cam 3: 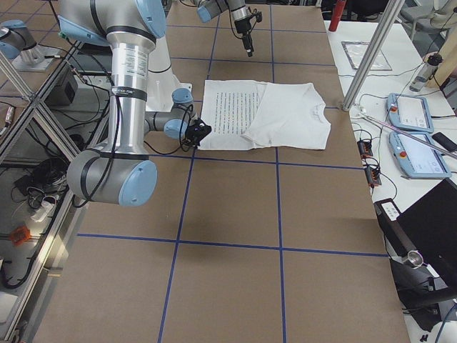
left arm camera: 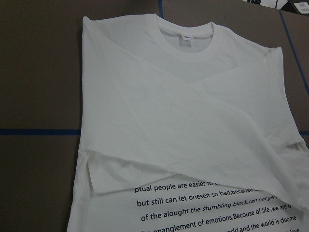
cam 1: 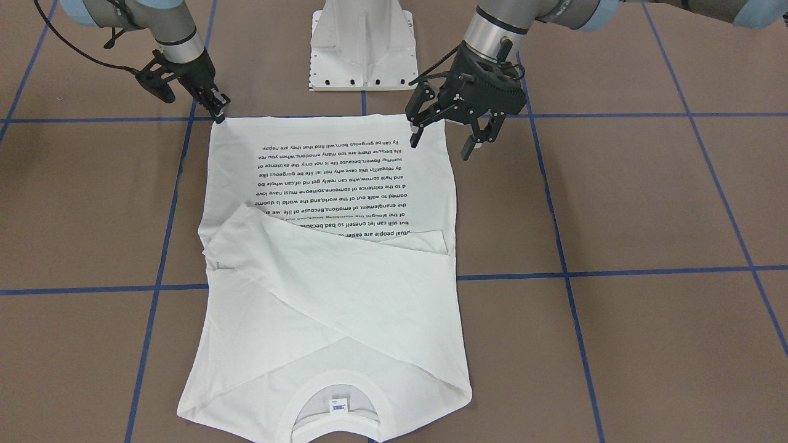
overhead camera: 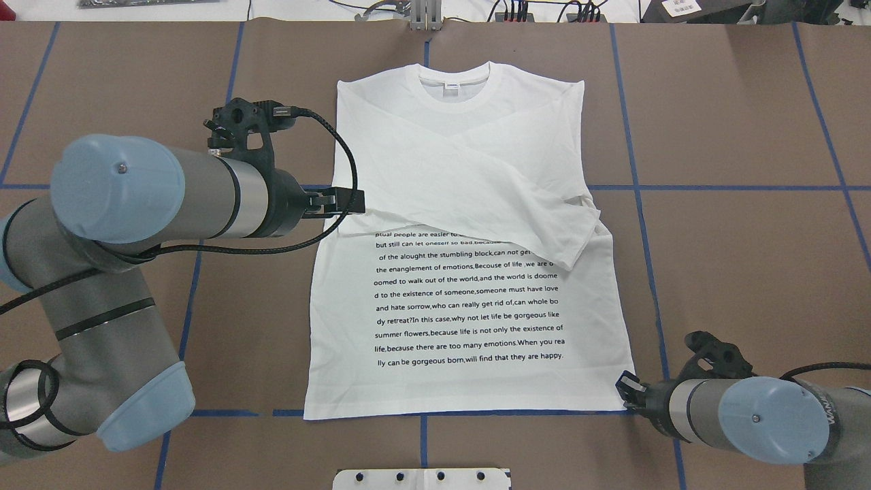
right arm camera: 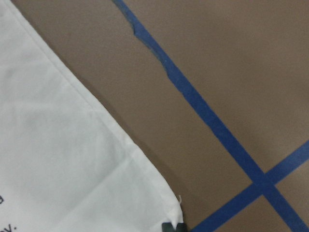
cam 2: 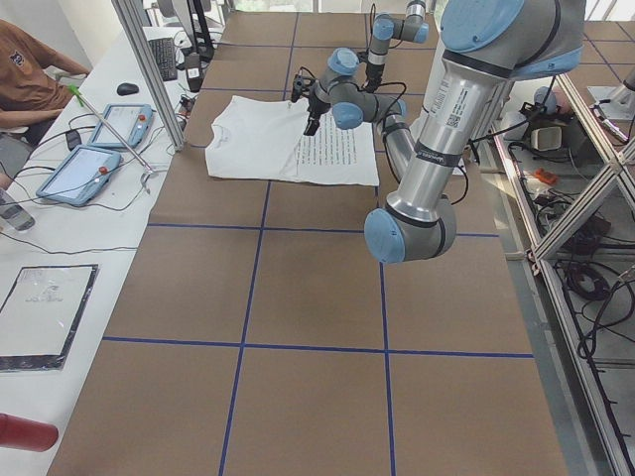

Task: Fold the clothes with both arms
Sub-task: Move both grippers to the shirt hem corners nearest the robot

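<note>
The white long-sleeved T-shirt (overhead camera: 469,306) lies flat, printed side up, with its collar (overhead camera: 452,88) at the far side from the robot. Both sleeves are folded across the chest (left arm camera: 183,125) and cross there. My right gripper (cam 1: 220,112) is low at the hem's corner nearest my right arm (overhead camera: 625,384). Its fingers look closed on that corner, whose tip meets a dark fingertip (right arm camera: 169,227) in the right wrist view. My left gripper (cam 1: 442,143) is open and hovers above the shirt's left edge (overhead camera: 343,201), holding nothing.
The white pedestal base (cam 1: 363,49) stands just behind the hem. Blue tape lines (overhead camera: 742,187) grid the brown table. Beyond the table's far edge a side desk carries tablets (cam 2: 99,149) and cables, and a person (cam 2: 30,69) sits there.
</note>
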Robot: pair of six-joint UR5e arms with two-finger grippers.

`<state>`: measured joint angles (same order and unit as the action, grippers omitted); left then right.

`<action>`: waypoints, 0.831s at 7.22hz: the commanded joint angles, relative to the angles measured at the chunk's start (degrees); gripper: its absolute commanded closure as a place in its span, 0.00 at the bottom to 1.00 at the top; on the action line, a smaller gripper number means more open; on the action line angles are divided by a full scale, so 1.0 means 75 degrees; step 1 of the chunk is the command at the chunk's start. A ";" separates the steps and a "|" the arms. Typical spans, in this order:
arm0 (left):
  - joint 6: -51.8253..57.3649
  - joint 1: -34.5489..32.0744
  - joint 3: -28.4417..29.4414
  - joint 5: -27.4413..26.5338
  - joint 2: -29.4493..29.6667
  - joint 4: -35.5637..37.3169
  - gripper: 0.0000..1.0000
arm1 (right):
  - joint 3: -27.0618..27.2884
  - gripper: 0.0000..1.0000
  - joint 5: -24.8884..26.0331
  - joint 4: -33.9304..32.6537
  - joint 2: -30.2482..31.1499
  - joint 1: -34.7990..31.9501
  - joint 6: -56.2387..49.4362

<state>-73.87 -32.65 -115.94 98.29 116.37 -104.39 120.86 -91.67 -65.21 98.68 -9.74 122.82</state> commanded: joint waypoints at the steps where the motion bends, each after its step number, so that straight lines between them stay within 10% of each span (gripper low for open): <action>1: -0.1452 0.0761 -0.0045 -0.0015 -0.0513 0.0148 0.01 | 0.0185 1.00 -0.0081 0.0000 0.0049 -0.0014 -0.0004; 6: -0.4025 0.2782 -0.0116 -0.0168 -0.1032 0.1200 0.07 | 0.0502 1.00 -0.0164 0.0000 0.0260 -0.0026 -0.0004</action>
<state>-102.16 -13.36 -116.93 96.97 108.84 -98.14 124.40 -92.88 -65.21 100.51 -9.93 122.78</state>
